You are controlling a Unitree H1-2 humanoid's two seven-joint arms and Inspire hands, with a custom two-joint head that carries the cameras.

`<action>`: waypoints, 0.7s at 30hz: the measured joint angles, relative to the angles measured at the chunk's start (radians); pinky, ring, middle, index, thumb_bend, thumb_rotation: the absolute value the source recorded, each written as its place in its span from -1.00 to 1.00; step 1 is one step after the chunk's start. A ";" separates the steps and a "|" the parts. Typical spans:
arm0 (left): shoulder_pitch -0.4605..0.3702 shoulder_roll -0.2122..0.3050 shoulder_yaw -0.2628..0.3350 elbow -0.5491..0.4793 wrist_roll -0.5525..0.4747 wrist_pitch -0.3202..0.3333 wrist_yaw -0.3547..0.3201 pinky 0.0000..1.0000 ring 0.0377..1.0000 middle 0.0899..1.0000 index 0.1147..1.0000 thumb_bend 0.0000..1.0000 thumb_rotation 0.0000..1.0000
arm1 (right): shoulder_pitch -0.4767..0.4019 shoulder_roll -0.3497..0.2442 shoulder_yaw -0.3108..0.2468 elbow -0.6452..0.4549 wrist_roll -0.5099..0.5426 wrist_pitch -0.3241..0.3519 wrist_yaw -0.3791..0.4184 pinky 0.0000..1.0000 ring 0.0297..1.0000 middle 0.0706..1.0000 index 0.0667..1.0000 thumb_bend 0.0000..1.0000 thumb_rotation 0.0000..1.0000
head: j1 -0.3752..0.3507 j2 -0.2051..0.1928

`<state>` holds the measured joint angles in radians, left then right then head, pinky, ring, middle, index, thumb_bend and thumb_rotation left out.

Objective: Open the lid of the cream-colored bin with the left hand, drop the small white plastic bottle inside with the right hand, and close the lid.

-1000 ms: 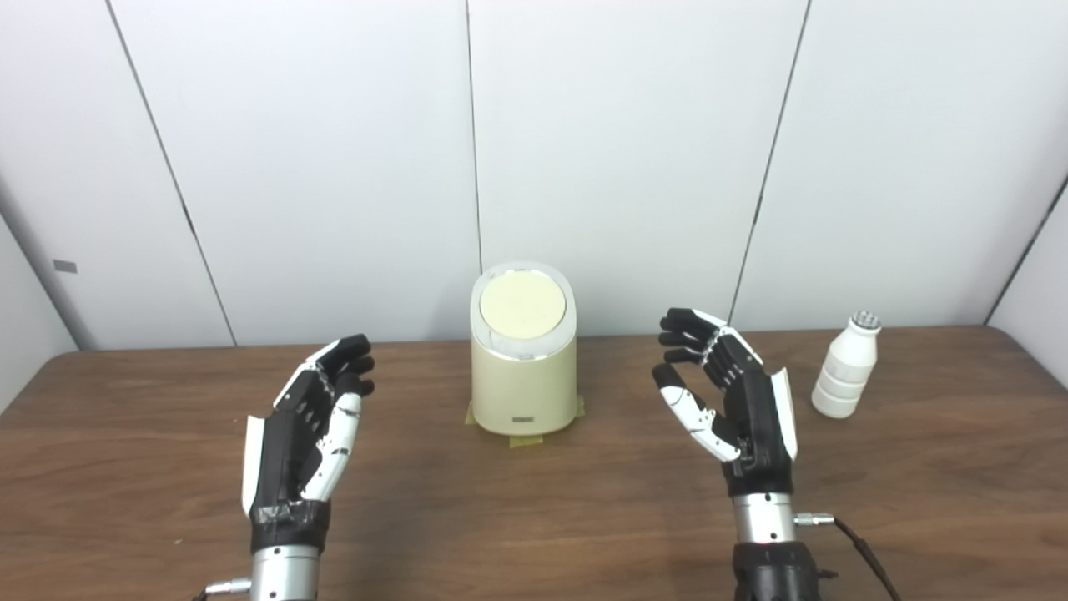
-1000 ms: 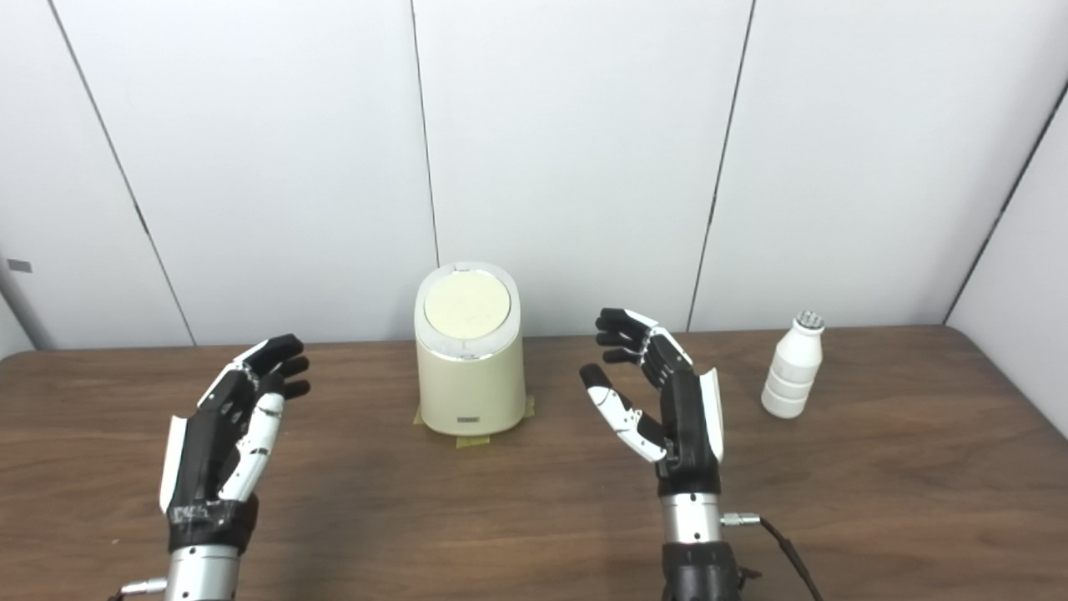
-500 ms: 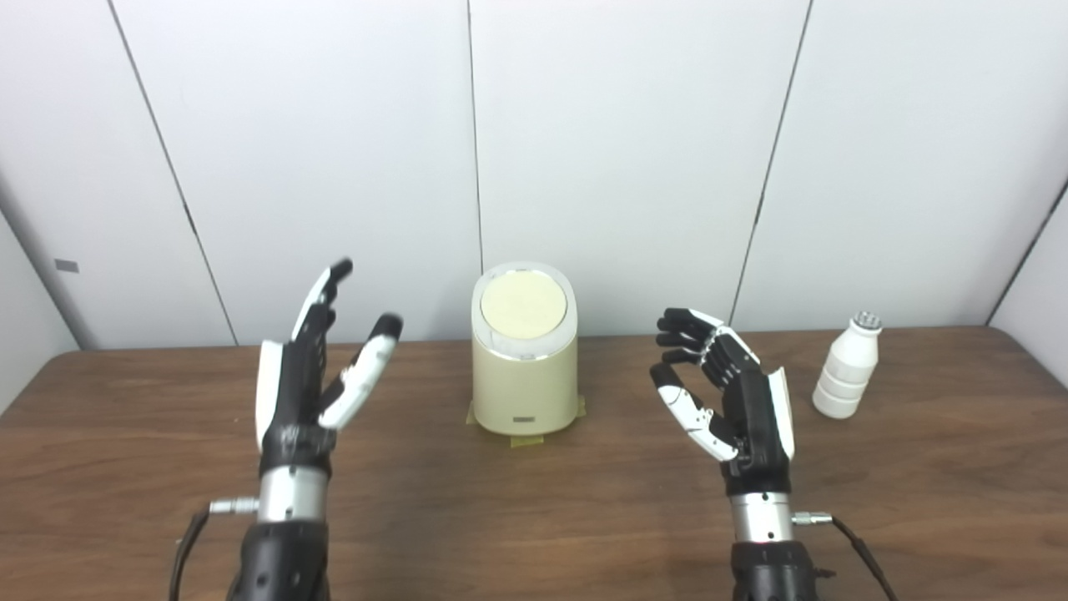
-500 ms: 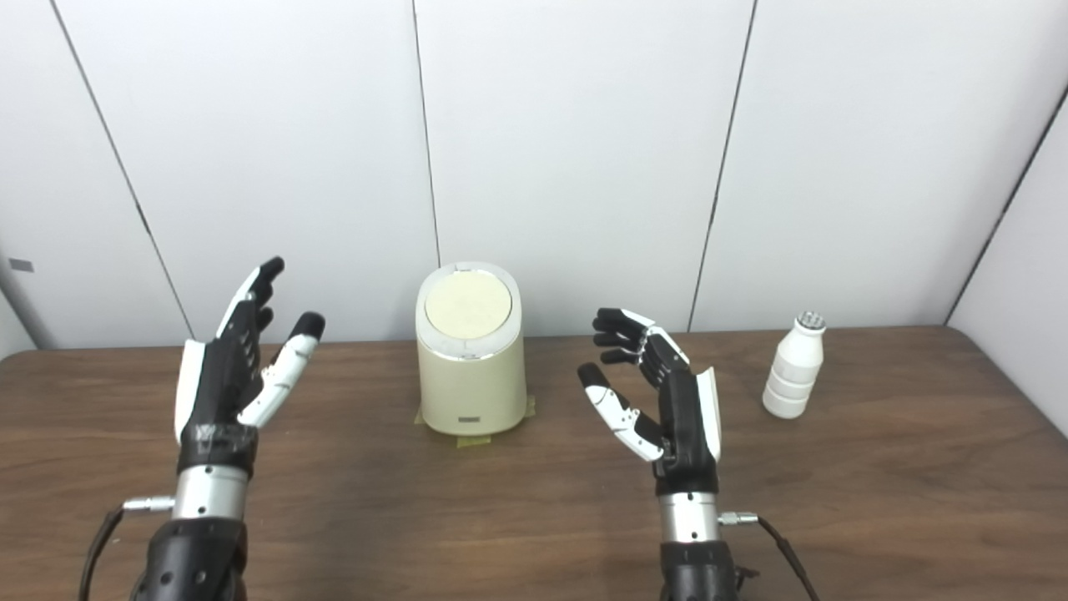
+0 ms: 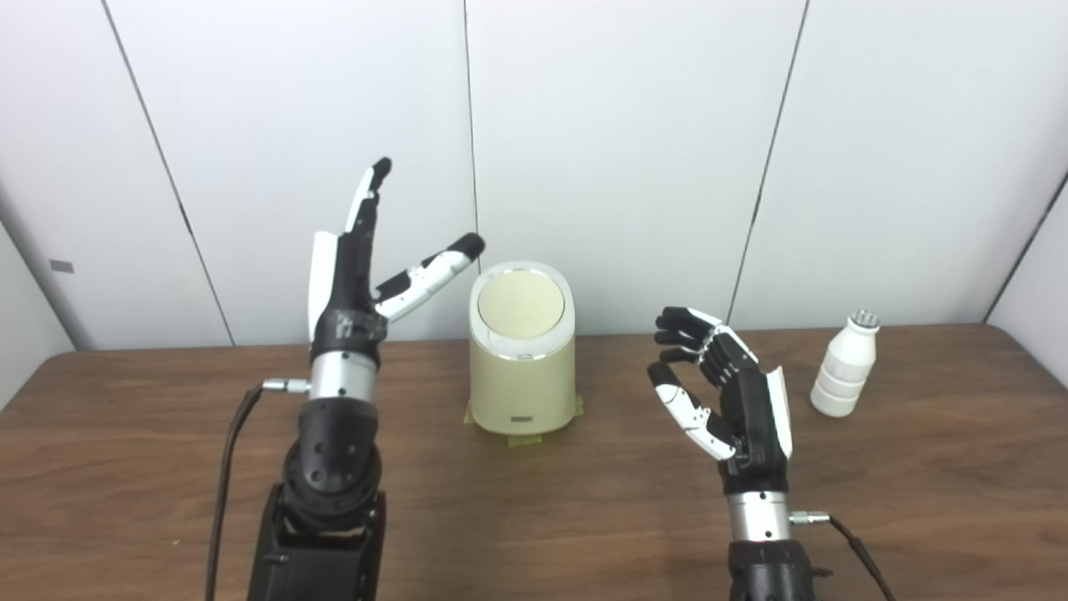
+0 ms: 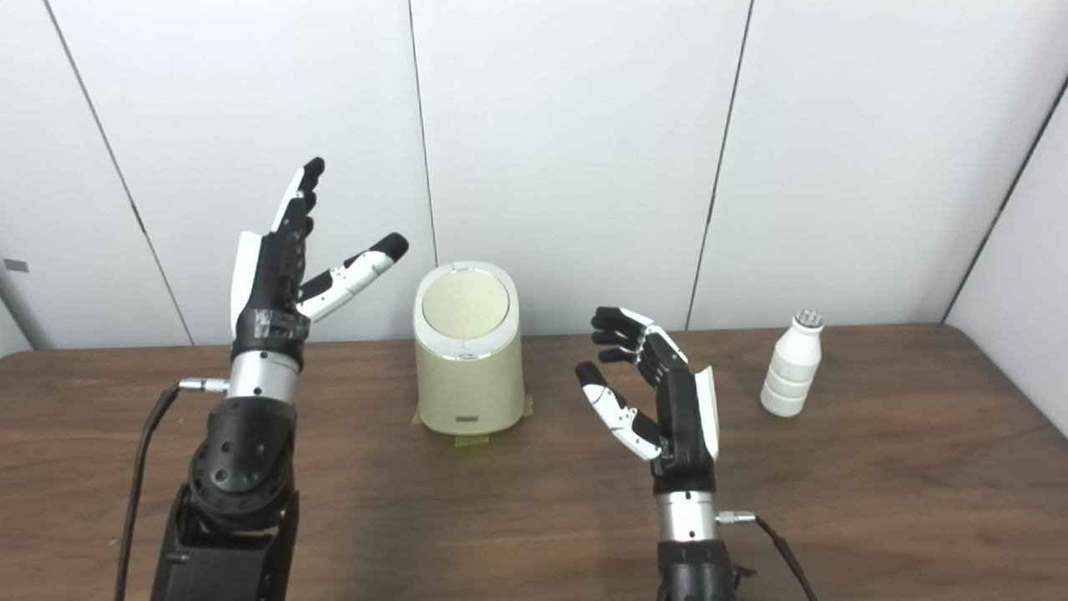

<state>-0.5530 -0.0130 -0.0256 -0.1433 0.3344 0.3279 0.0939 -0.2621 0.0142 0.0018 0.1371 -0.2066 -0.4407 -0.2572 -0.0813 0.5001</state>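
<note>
The cream-colored bin (image 5: 522, 367) stands at the back middle of the table, its round lid (image 5: 521, 303) shut. My left hand (image 5: 355, 267) is raised to the left of the bin, above lid height, open, with fingers pointing up and the thumb reaching toward the lid without touching it. The small white plastic bottle (image 5: 844, 366) stands upright at the back right. My right hand (image 5: 726, 391) hovers open between bin and bottle, fingers curled, holding nothing.
The brown wooden table (image 5: 534, 501) meets a white panelled wall (image 5: 626, 150) just behind the bin. Yellow tape (image 5: 526, 439) marks the bin's base. Cables trail from both wrists.
My left arm has risen and moved right toward the bin, with its fingers straightening upward and the thumb spreading. The right hand, bin and bottle have stayed in place.
</note>
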 measured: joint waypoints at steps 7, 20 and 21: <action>-0.039 -0.008 -0.050 0.107 0.058 0.006 0.029 1.00 1.00 1.00 1.00 0.93 -0.35 | 0.000 0.007 -0.003 0.000 -0.010 0.000 0.000 0.15 0.31 0.35 0.33 -0.44 -0.18 | 0.005 -0.002; -0.096 0.075 -0.191 0.305 0.299 -0.043 0.123 1.00 1.00 1.00 1.00 0.82 -0.37 | 0.000 0.009 -0.005 0.000 -0.003 0.000 0.001 0.17 0.32 0.35 0.33 -0.42 -0.19 | 0.002 -0.006; -0.096 0.075 -0.192 0.315 0.305 -0.044 0.130 1.00 1.00 1.00 1.00 0.80 -0.36 | 0.000 0.008 -0.005 0.001 0.000 0.000 0.002 0.17 0.32 0.35 0.33 -0.42 -0.19 | 0.003 -0.006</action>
<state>-0.6486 0.0622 -0.2179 0.1721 0.6391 0.2835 0.2235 -0.2625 0.0226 -0.0029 0.1377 -0.2063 -0.4404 -0.2554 -0.0782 0.4939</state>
